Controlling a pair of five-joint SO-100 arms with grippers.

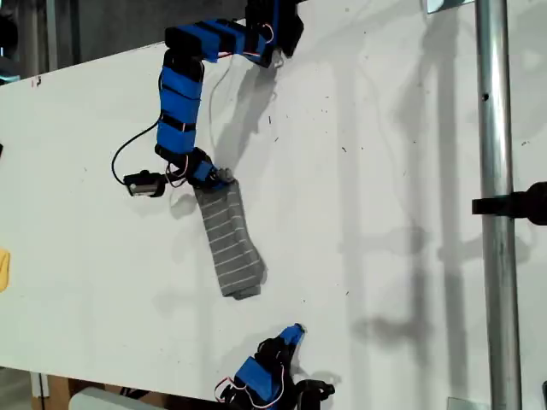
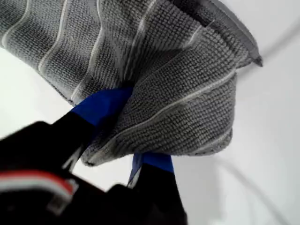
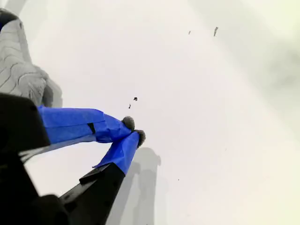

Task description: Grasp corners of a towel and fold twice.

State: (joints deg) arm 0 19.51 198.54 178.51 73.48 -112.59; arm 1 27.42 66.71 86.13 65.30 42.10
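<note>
The grey towel [image 1: 231,241] with thin white stripes lies folded into a narrow strip on the white table. My first gripper [image 1: 215,179] is at the strip's far end and is shut on the towel. Up close, its blue fingers [image 2: 101,107] pinch bunched layers of the towel [image 2: 178,93], and one corner [image 2: 256,59] sticks out past the fold. My second gripper [image 1: 296,331] sits near the table's front edge, a short way from the strip's near end. It [image 3: 133,131] is shut on nothing, with the towel [image 3: 21,70] off to one side.
The white table [image 1: 385,213] carries a few dark specks. A small yellow object [image 1: 3,269] lies at the exterior view's left edge. A metal pole [image 1: 496,205] with a black clamp stands at the exterior view's right. A black cable loops beside the first arm.
</note>
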